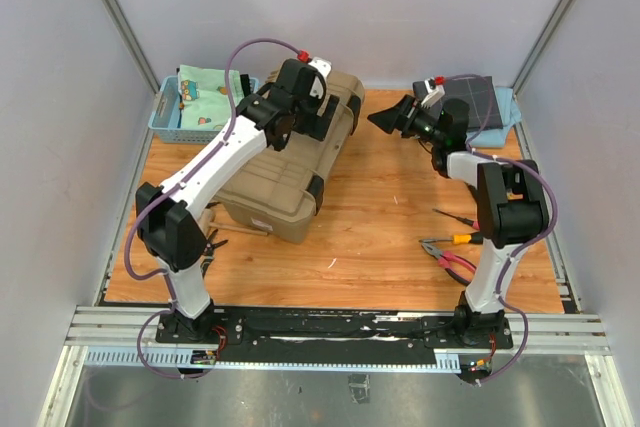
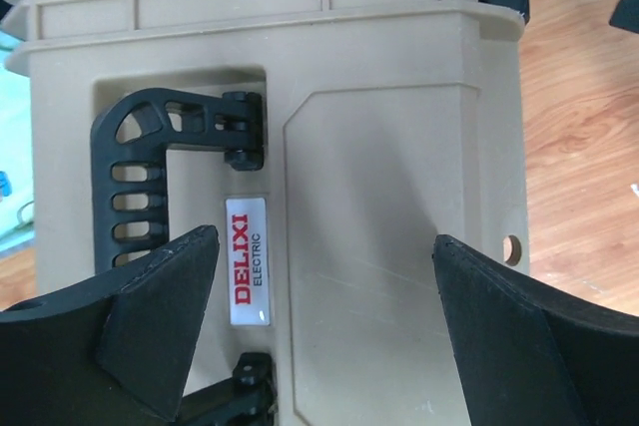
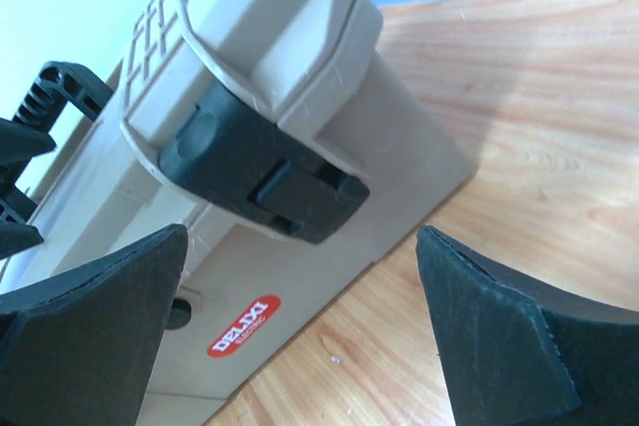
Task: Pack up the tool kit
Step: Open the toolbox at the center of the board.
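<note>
Top cam sat high at the near edge, looking down over the whole bench [image 1: 380, 237]. Left wrist cam hung right over the toolbox [image 2: 379, 197] lid, facing down, super close. Right wrist cam eyed a black latch [image 3: 270, 172] on its side, low, tilted and near. All three views shared that toolbox.

The toolbox [image 1: 300, 162] is tan with black latches [image 3: 265, 172] and a black handle [image 2: 140, 177]. Between the black fingers [image 2: 160, 316] of the left gripper [image 2: 324, 286], its white label [image 2: 247, 261] bears red lettering. Left of that gripper, a blue basket [image 1: 160, 117] holds pale green patterned cloth [image 1: 205, 97], and the pliers [image 1: 450, 259] have red handles against the orange-brown wood-grain table [image 1: 380, 227].
</note>
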You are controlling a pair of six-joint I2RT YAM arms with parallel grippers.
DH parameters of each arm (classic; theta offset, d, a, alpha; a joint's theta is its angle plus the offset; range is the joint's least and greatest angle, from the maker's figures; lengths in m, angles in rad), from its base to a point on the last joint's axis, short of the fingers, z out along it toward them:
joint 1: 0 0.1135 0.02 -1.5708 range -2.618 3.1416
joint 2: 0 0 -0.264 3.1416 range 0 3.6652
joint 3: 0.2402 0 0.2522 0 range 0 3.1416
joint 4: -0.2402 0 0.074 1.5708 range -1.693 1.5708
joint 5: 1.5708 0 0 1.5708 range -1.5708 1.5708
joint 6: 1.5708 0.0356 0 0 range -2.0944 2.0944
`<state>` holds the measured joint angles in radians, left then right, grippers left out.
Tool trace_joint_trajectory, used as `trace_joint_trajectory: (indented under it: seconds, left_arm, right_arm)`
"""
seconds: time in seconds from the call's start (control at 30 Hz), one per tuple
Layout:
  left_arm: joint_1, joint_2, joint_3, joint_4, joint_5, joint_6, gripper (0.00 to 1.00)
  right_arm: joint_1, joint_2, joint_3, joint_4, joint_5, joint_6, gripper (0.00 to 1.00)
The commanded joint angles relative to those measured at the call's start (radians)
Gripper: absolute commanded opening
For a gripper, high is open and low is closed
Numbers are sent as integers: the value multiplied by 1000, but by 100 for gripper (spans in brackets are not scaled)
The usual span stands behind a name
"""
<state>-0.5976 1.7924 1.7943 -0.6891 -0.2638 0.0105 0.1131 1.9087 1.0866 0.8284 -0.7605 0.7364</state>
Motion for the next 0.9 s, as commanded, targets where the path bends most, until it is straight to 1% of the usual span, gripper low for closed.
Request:
trace_joint_trajectory:
  seconds: [0.0,0.1,0.2,0.27,0.5,0.87]
  left_arm:
    - [24,104,-24,-145,133,-32,93]
    - [28,121,-35,-154,165,-44,93]
    - [31,130,-61,-161,176,-49,93]
    - [38,141,-68,-164,176,-51,92]
    - [44,157,-55,-159,156,-43,92]
    - [44,160,-60,-156,145,-37,92]
  right_arm:
    - [14,66,64,62,-35,28,99]
    - [13,133,69,165,-47,119,100]
    - [13,172,60,228,-47,161,100]
    - [15,195,52,261,-48,185,100]
    - [29,270,34,460,-66,330,99]
    - [61,383,126,688,-77,567,98]
